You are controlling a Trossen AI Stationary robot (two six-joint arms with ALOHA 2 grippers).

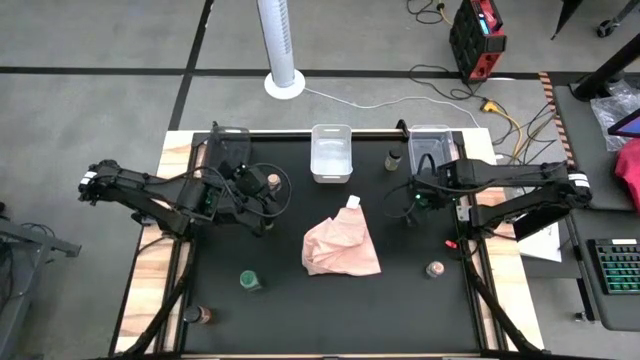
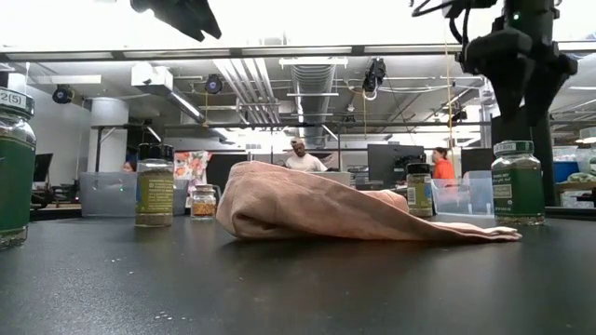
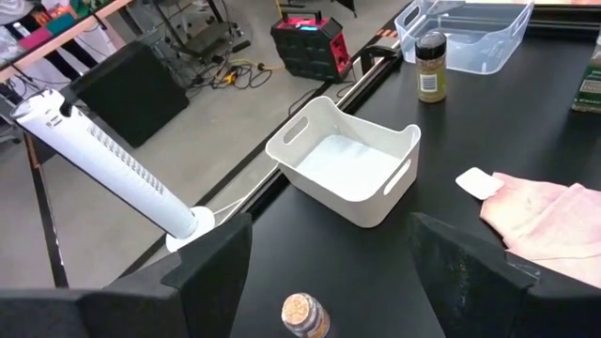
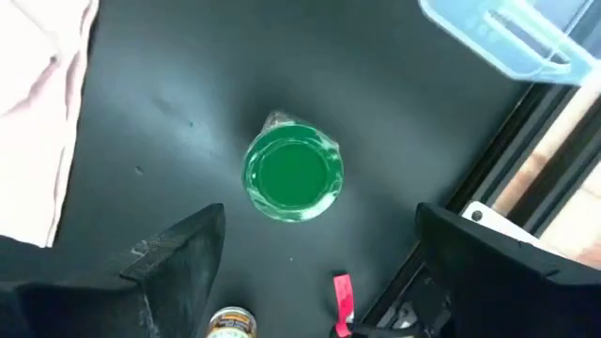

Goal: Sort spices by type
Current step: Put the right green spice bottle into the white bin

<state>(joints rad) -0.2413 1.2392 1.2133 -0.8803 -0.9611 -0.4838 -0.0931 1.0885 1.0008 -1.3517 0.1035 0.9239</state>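
From above, the right gripper [image 1: 411, 203] hovered right of the pink cloth [image 1: 340, 245]. Its wrist view showed the fingers spread, a green-lidded spice jar [image 4: 293, 176] upright just beyond. The left gripper [image 3: 329, 272], fingers apart, faced a cork-topped jar [image 3: 305, 314].

On the table: seven spice jars [image 1: 250, 281]; three bins [image 1: 332, 152]; one pink cloth [image 1: 340, 247].
Two jars show green lids; one bin is white; two dark arms [image 1: 130, 185] reach in.
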